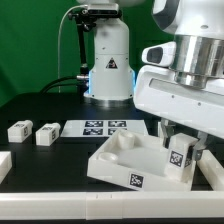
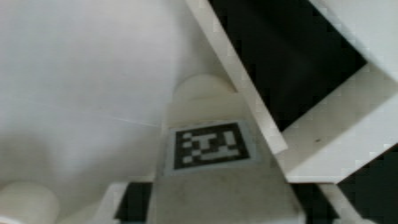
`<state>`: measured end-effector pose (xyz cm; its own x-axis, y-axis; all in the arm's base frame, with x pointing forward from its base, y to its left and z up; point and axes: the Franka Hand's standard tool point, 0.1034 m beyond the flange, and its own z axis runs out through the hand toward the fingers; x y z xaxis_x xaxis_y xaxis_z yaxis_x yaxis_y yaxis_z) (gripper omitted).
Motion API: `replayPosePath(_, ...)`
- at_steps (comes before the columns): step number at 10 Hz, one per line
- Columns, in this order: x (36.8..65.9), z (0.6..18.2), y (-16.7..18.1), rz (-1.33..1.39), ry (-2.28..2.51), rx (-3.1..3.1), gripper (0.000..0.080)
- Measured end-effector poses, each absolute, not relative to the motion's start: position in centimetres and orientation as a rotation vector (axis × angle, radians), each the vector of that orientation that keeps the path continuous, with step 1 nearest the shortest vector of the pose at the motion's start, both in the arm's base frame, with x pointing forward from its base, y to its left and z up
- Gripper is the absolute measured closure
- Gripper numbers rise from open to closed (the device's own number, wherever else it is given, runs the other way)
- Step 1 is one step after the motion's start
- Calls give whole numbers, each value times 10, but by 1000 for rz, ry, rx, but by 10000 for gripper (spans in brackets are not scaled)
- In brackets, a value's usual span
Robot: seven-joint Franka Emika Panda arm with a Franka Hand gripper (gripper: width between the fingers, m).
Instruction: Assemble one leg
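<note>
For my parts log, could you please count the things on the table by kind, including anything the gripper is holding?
Legs: 3, two loose at the exterior view's left, one between the fingers of the gripper
Tabletop: 1
Marker board: 1
White parts cut off by the frame's edge: 3
Total: 8

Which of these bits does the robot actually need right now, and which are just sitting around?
In use:
- the leg in the gripper, over a corner of the tabletop

Lying about:
- two spare legs at the exterior view's left
- the marker board, behind the tabletop
</note>
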<state>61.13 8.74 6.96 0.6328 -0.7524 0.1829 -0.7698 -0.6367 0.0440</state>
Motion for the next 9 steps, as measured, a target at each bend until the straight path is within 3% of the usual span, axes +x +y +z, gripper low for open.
replayPosePath(2, 610, 70, 82, 220, -1291, 2715, 489)
replayPosePath(3, 610, 70, 83, 221, -1292, 2715, 415)
replayPosePath(4, 610, 70, 83, 222, -1292, 2716, 415)
replayPosePath(5, 610, 70, 83, 222, -1292, 2716, 235)
replayPosePath(6, 610, 70, 83, 222, -1292, 2716, 167)
replayPosePath(9, 610, 70, 83, 222, -1292, 2716, 155)
